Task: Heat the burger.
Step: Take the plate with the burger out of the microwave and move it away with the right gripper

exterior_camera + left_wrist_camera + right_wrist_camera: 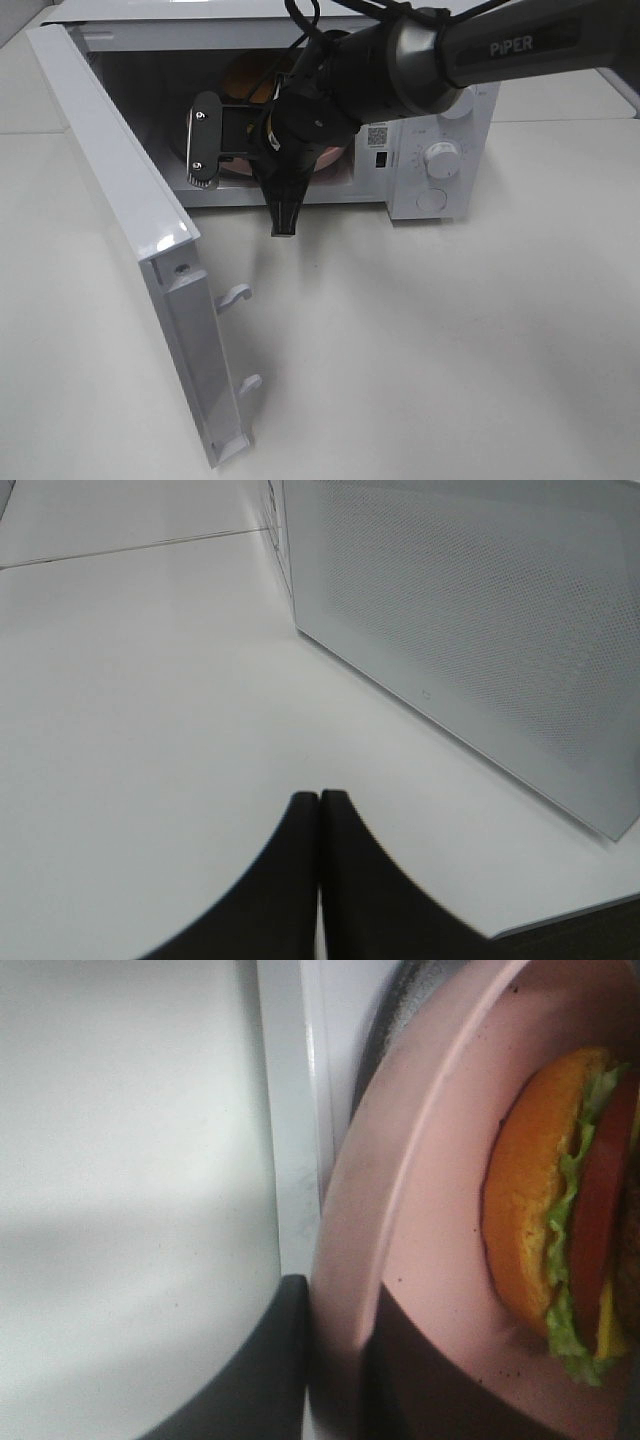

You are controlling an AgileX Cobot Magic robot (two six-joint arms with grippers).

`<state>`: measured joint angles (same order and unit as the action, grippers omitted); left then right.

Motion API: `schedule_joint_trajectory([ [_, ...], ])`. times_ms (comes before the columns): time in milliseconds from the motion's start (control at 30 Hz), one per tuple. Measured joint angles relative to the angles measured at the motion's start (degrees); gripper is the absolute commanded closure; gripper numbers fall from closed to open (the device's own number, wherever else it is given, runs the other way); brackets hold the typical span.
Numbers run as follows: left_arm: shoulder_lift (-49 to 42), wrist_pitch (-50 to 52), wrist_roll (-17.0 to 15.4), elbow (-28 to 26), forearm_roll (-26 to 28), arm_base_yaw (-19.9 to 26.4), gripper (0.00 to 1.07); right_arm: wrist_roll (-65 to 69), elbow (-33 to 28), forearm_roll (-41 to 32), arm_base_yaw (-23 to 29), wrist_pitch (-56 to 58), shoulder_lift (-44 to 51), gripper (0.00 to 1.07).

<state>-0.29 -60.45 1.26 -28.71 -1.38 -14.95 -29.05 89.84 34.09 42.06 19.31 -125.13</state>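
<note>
The burger, with an orange-brown bun, green lettuce and red tomato, lies on a pink speckled plate. My right gripper is shut on the plate's rim, one finger outside it and one on the inside. In the exterior high view the right gripper reaches into the open white microwave. Parts of the burger and the plate show behind the arm inside the cavity. My left gripper is shut and empty above the table, and it does not show in the exterior high view.
The microwave door stands open to the left and juts toward the table's front, its latch hooks sticking out. A white perforated panel of the microwave stands close to the left gripper. The control knobs are on the right.
</note>
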Motion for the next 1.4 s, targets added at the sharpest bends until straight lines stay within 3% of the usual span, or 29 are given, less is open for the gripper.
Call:
schedule_joint_trajectory([
  [500,0.0,0.0,0.0,0.0,0.0,0.0,1.06,-13.8,-11.1,-0.6,0.0,-1.2,9.7,1.07],
  [567,0.0,0.0,0.0,0.0,0.0,0.0,1.06,-15.5,-14.9,-0.4,0.1,-2.9,12.7,1.07],
  [1000,0.0,0.0,0.0,0.0,0.0,0.0,1.06,-17.5,-26.4,1.1,0.1,-6.2,19.3,1.07],
  [1133,0.0,0.0,0.0,0.0,0.0,0.0,1.06,-19.0,-32.7,1.3,0.1,-7.3,22.6,1.07],
  [1400,0.0,0.0,0.0,0.0,0.0,0.0,1.06,-19.3,-37.4,1.1,0.1,-7.5,25.6,1.07],
])
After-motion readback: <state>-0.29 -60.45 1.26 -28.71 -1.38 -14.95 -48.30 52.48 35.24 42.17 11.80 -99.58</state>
